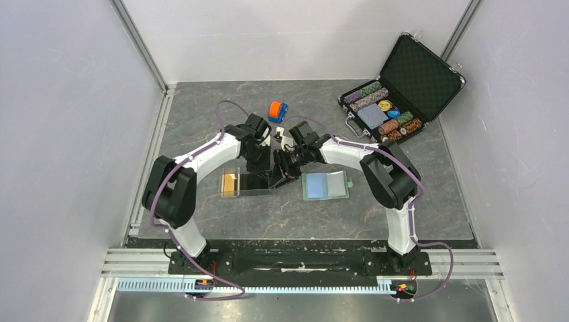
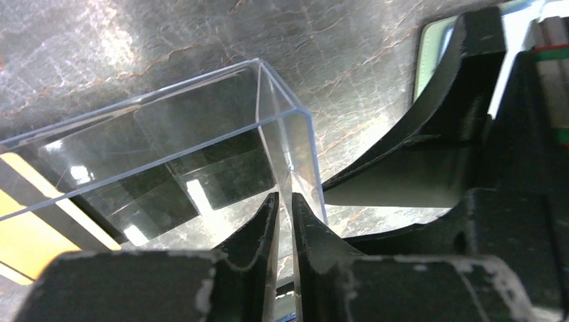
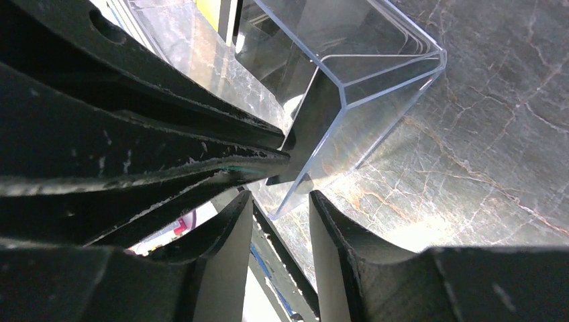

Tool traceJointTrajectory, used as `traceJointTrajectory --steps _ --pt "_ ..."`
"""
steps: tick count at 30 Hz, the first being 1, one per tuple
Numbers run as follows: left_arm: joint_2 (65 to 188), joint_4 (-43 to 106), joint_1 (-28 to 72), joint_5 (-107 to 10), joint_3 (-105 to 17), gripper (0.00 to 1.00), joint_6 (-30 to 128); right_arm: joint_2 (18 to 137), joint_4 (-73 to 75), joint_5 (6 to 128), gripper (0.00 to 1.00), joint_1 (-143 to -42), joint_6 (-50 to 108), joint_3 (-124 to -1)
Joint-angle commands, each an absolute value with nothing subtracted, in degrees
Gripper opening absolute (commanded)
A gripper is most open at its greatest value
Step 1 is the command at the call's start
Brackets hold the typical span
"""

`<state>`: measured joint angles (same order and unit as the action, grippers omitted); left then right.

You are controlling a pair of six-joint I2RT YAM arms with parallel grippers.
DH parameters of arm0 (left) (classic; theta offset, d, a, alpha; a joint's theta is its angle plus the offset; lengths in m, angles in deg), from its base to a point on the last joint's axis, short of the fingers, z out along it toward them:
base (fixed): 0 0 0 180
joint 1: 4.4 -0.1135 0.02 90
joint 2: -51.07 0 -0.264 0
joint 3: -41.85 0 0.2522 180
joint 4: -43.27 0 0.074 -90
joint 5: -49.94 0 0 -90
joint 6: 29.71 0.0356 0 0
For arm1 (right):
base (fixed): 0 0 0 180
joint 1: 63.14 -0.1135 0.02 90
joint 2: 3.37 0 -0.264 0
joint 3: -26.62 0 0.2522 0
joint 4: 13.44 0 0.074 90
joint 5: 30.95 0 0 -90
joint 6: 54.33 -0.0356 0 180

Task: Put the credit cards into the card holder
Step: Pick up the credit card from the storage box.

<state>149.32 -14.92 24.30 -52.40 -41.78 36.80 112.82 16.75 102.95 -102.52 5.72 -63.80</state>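
Worktop point(image 1: 201, 221): grey, marbled stone pattern, matt.

Tray point(image 1: 245, 192): clear hard plastic, rectangular, thin straight walls, left of centre. It holds the credit cards, lying flat: one orange-gold card point(image 1: 230, 182) at its left end and glossy black cards point(image 1: 256, 181) to the right of it.

Left pincer point(image 2: 285, 201): black, scuffed fingers, closed to a thin slit with the tray's right end wall in it.

Right pincer point(image 3: 280, 196): partly open and holding nothing, with a corner of the tray pointing into the gap.

Card holder point(image 1: 325, 186): just right of the pincers, lying open and flat, pale blue inside with a sage-green border. No card shows in it.

Far right: a black case point(image 1: 419, 70), lid up, with rows of round chips inside.
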Motion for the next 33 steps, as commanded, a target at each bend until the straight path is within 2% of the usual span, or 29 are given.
traceJointTrajectory --steps 1,3,7,9,15,19,23,29,33 --pt "149.49 -9.91 24.37 -55.67 -41.09 0.22 36.18 110.95 14.91 104.01 0.39 -102.78 6.53 -63.60" --pt "149.84 -9.16 24.40 -55.56 -40.16 0.28 35.47 110.85 14.89 103.97 0.39 -102.73 6.58 -63.54" --pt "150.53 -7.58 24.42 -55.65 -38.43 0.29 34.78 110.63 14.88 104.05 0.39 -102.61 6.76 -63.31" --pt "151.07 -7.25 24.40 -55.54 -37.94 0.26 34.55 110.48 14.89 104.05 0.39 -102.48 6.75 -63.25" --pt "149.17 -6.02 24.32 -54.18 -36.86 0.02 33.98 109.41 14.75 103.39 0.39 -101.95 7.05 -63.08" --pt "145.56 -6.70 23.84 -52.87 -37.08 0.02 33.78 107.27 14.41 102.03 0.41 -101.10 7.52 -62.99" --pt "138.96 -9.02 23.50 -51.42 -38.28 0.02 33.44 102.84 12.83 100.00 0.55 -99.11 7.91 -62.02" --pt "127.79 -8.49 22.32 -52.48 -37.40 0.02 31.25 94.45 5.94 102.63 0.88 -93.69 4.70 -55.24" --pt "121.93 1.98 19.90 -64.17 -32.30 0.02 26.26 88.50 -4.64 108.19 0.94 -88.55 -0.63 -48.46"
